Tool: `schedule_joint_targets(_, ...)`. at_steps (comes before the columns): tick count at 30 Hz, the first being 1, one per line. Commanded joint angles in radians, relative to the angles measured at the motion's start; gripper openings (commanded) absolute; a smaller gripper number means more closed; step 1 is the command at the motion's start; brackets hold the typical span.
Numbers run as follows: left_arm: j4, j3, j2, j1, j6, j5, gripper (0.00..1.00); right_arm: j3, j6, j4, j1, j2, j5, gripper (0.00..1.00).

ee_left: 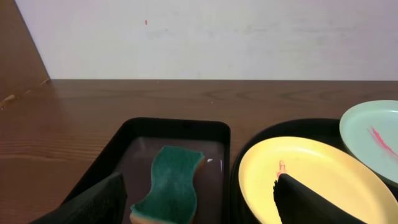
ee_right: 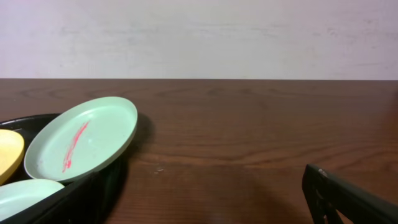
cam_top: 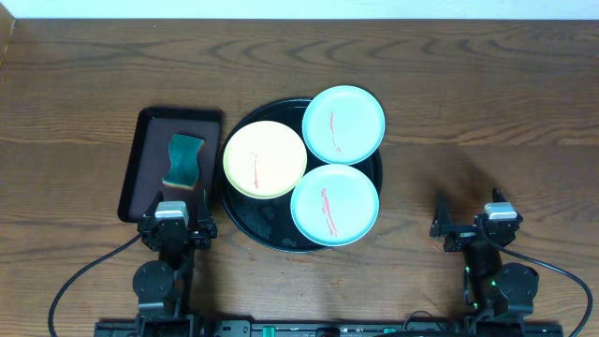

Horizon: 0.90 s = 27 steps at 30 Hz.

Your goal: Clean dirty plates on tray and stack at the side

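Evidently the opening step is shown: three red-streaked dirty plates (cam_top: 265,159) are seen resting on the black tray (cam_top: 265,232) at mid-counter (cam_top: 487,103), none wiped or stacked aside. The left gripper (cam_top: 178,220) and right gripper (cam_top: 468,225) are held apart and empty. Next, the sponge (cam_top: 184,160) in the brown tray (cam_top: 140,140) is judged to need grasping by the left gripper.

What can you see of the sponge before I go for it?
The sponge has a dark green scouring top over a yellow layer and a wavy, waisted outline. It looks soft and intact. It lies flat, green side up, in the brown tray, right of centre, touching only the tray floor. The open left gripper sits just in front of it, apart.
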State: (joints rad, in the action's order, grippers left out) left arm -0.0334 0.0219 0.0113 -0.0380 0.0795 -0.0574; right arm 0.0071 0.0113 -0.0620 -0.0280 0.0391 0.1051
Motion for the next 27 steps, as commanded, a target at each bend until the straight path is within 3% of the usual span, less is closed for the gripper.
schedule_joint_targets(1, -0.033, -0.018, -0.001, 0.003, 0.014, -0.003, 0.76, -0.002, 0.002, -0.002, 0.003, 0.0, 0.005, 0.99)
schedule_joint_targets(12, -0.026, -0.018, -0.001, 0.003, 0.013, -0.013, 0.77, -0.002, -0.002, 0.044, 0.003, 0.0, -0.022, 0.99)
schedule_joint_targets(19, -0.018, -0.013, -0.001, 0.005, 0.001, -0.119, 0.77, -0.001, 0.011, 0.066, 0.003, 0.0, 0.035, 0.99)
schedule_joint_targets(27, -0.019, 0.081, 0.076, 0.005, -0.032, -0.115, 0.77, 0.064, 0.018, 0.08, 0.003, 0.026, 0.035, 0.99)
